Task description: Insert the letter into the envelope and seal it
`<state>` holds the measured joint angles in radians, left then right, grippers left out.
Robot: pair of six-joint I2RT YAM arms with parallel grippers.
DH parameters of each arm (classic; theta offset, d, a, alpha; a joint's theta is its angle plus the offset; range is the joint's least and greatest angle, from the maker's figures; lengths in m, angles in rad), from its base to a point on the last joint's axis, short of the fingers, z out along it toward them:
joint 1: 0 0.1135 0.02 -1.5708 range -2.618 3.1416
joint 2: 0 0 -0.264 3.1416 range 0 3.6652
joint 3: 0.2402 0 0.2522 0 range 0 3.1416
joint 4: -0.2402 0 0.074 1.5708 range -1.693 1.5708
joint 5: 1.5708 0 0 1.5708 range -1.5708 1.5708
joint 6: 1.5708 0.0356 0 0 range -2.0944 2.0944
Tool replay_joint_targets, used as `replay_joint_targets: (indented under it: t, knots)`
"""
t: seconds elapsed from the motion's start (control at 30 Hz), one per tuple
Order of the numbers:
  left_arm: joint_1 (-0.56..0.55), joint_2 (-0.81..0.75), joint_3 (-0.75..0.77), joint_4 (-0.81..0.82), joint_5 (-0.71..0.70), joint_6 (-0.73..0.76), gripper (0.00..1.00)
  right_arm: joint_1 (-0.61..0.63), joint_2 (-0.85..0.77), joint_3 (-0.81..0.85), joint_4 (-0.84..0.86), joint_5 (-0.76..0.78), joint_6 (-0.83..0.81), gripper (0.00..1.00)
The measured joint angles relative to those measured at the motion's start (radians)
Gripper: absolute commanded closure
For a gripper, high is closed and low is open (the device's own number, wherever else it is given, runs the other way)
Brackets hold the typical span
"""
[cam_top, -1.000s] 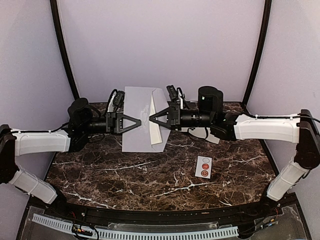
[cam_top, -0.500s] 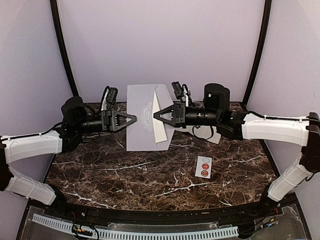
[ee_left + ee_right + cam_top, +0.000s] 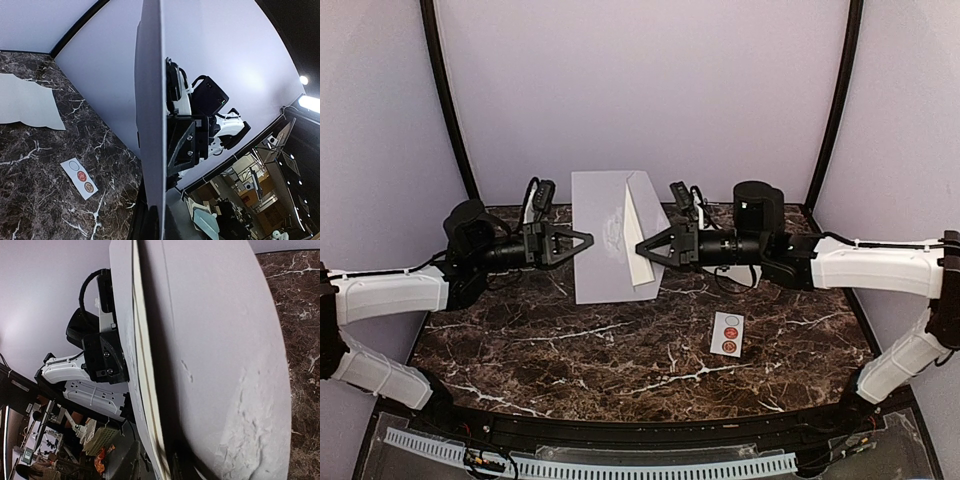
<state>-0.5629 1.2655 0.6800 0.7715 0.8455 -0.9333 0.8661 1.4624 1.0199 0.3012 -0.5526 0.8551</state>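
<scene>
While the envelope [image 3: 601, 262] stands upright above the marble table [image 3: 570, 350], left gripper [image 3: 589, 240] pinched on its left edge, right gripper [image 3: 640, 250] at the flap, its grip unclear, left wrist view and top external view showing a white sheet [image 3: 25, 102] lying flat.

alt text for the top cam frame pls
A flat grey-lavender paper envelope hangs upright above the dark marble table, pinched at its left edge by the left gripper, the right gripper at its flap. A small white sticker strip lies right of centre.
</scene>
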Motion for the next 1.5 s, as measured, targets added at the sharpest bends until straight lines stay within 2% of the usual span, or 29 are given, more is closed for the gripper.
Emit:
replay_joint_targets:
  t: [0.23, 0.33, 0.53, 0.63, 0.8, 1.5]
  knots:
    - [0.0, 0.0, -0.005, 0.038, -0.002, -0.021, 1.0, -0.001, -0.033, -0.052, -0.002, -0.006, 0.023, 0.91]
    - [0.0, 0.0, -0.014, 0.055, -0.003, -0.03, 1.0, 0.0, -0.031, -0.053, 0.0, -0.015, 0.031, 1.0]
    - [0.0, -0.002, -0.021, 0.072, -0.008, -0.04, 1.0, 0.008, -0.003, -0.053, 0.037, -0.033, 0.044, 1.0]
    - [0.003, -0.005, -0.031, 0.072, -0.019, -0.04, 0.95, 0.014, 0.011, -0.053, 0.067, -0.032, 0.061, 1.0]
    - [0.005, -0.008, -0.035, 0.073, -0.042, -0.041, 0.91, 0.038, 0.035, -0.053, 0.133, -0.031, 0.082, 1.0]
    - [0.005, -0.028, -0.064, 0.072, -0.094, -0.032, 0.93, 0.09, 0.186, 0.033, 0.26, -0.018, 0.126, 1.0]
